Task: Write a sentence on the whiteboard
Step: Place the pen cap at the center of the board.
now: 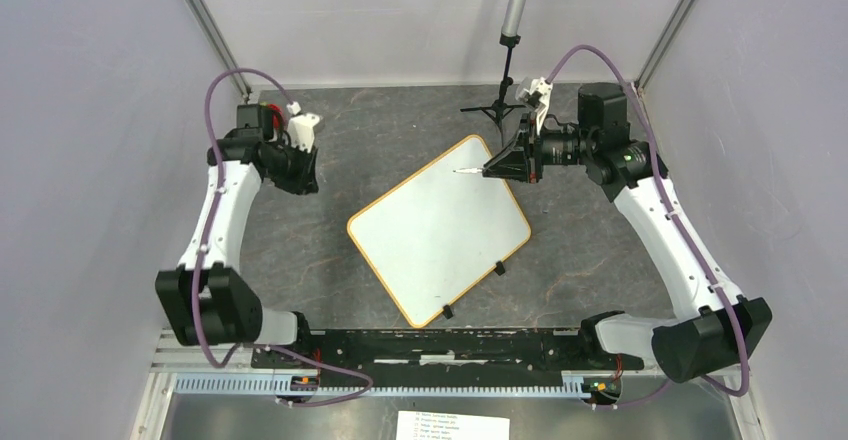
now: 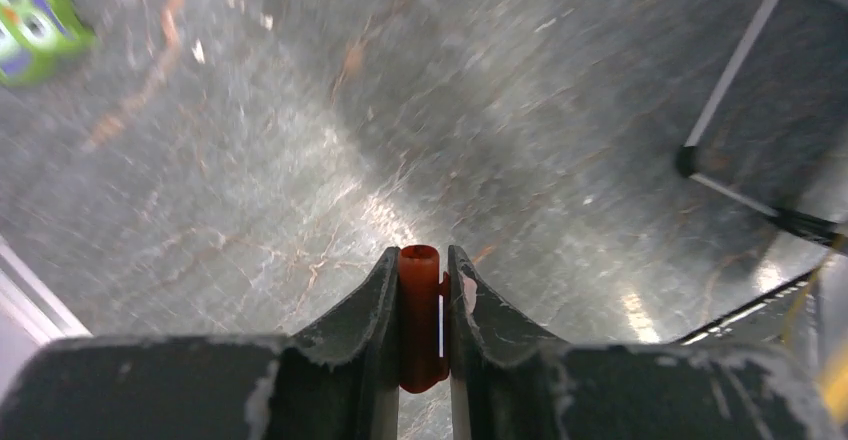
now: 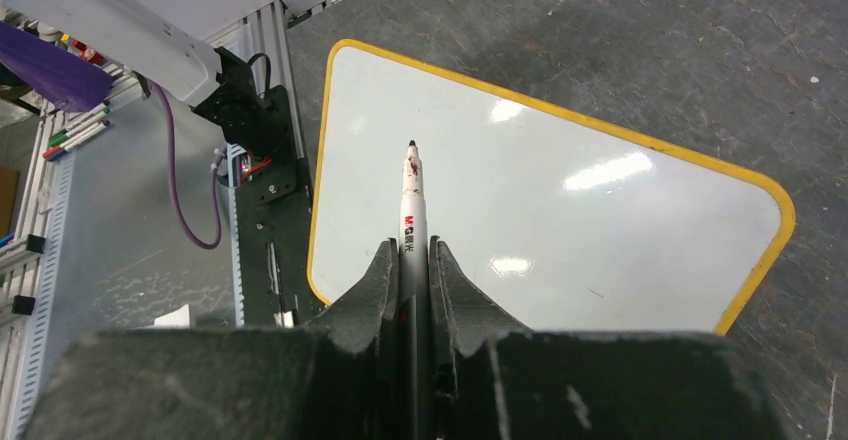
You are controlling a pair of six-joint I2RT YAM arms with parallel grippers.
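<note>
The whiteboard (image 1: 440, 230) lies flat and turned at an angle in the middle of the table, white with a yellow rim. Its face (image 3: 560, 220) is plain white and the sentence does not show on it. My right gripper (image 1: 492, 170) (image 3: 411, 247) is shut on a white marker (image 3: 411, 200). The marker's dark tip points over the board's far corner (image 1: 457, 171); whether it touches I cannot tell. At the far left, off the board, my left gripper (image 1: 300, 172) (image 2: 420, 252) is shut on a red marker cap (image 2: 420, 310) above the grey tabletop.
A black tripod stand (image 1: 497, 110) with a grey pole (image 1: 519, 0) stands behind the board. Two black clips (image 1: 499, 268) sit on the board's near edge. A printed paper sheet (image 1: 452, 426) lies past the front rail. Spare markers (image 3: 75, 135) lie by the frame.
</note>
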